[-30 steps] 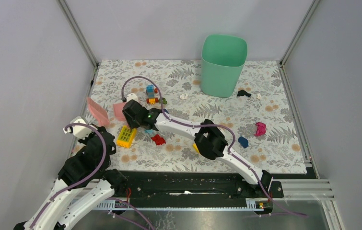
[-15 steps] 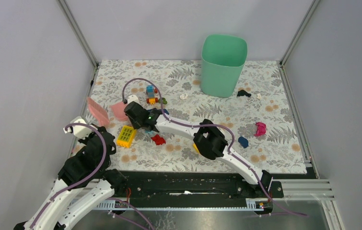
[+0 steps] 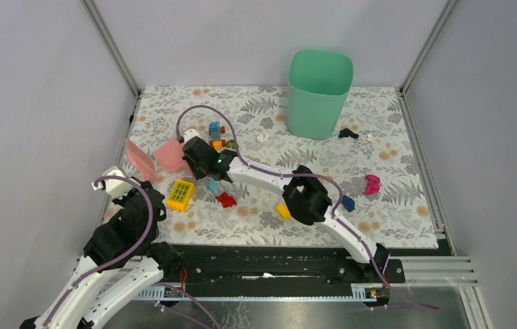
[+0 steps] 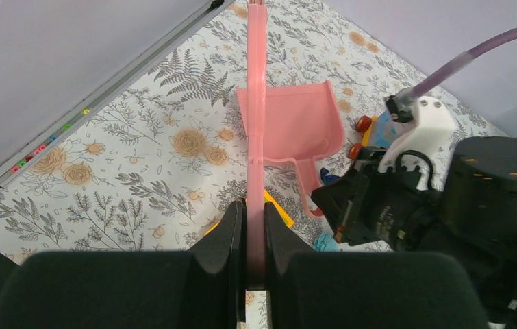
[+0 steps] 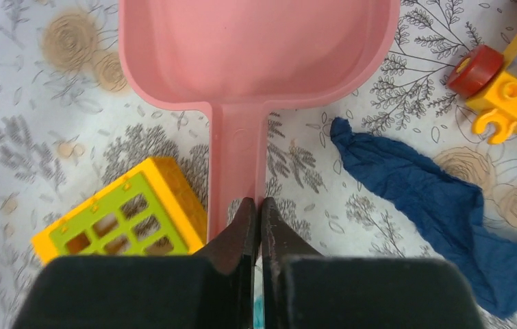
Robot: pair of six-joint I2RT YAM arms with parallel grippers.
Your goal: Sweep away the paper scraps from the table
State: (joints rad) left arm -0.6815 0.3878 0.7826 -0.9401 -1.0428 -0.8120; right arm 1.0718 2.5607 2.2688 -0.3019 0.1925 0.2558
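Paper scraps: tiny white crumpled bits [image 3: 262,138] lying loose on the table. One sits just left of the base of the mint-green plastic bin [image 3: 317,110], and another lies just right of it beside a small black piece [image 3: 348,133].
Table: flat surface [image 3: 392,226] under a pale cover printed with grey leaves and small orange flowers. The bin stands upright at its far edge.
Left gripper: clenched [image 4: 255,212] on a pink hand brush held on edge, well left of the bin.
Right gripper: fingers pressed together [image 5: 254,205] over the handle end of a pink plastic dustpan [image 5: 255,48]. Whether they pinch the handle cannot be told.
Dustpan: lying flat, left of the bin, just beside the brush.
Toys: a yellow-and-green grid brick [image 5: 125,219] and a crumpled dark blue piece [image 5: 433,199] flank the handle.
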